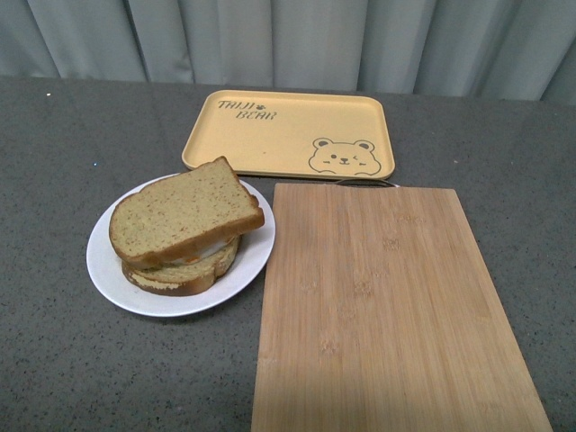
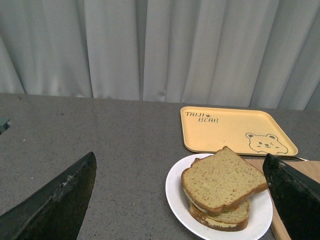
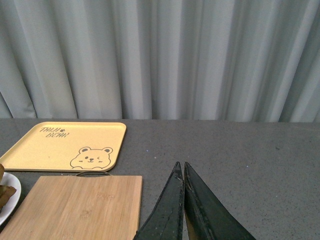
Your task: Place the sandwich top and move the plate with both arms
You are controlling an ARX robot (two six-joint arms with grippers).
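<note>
I see the tan-brown wholegrain bread slice [image 1: 184, 211] lying askew atop the lower slice [image 1: 180, 279] on the round white plate [image 1: 106, 268], just left of the bamboo board [image 1: 387, 306] on the grey table [image 1: 54, 360], my left pincer [image 2: 179, 159] spread wide and empty, my right pincer [image 3: 181, 170] pressed closed on nothing

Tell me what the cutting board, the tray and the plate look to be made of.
Cutting board: bamboo or light wood, matte; parallel strips with grain and nodes show. Tray: probably plastic or melamine, smooth matte yellow with a printed bear and raised rim. Plate: likely glazed ceramic, plain white, though plastic cannot be ruled out.
</note>
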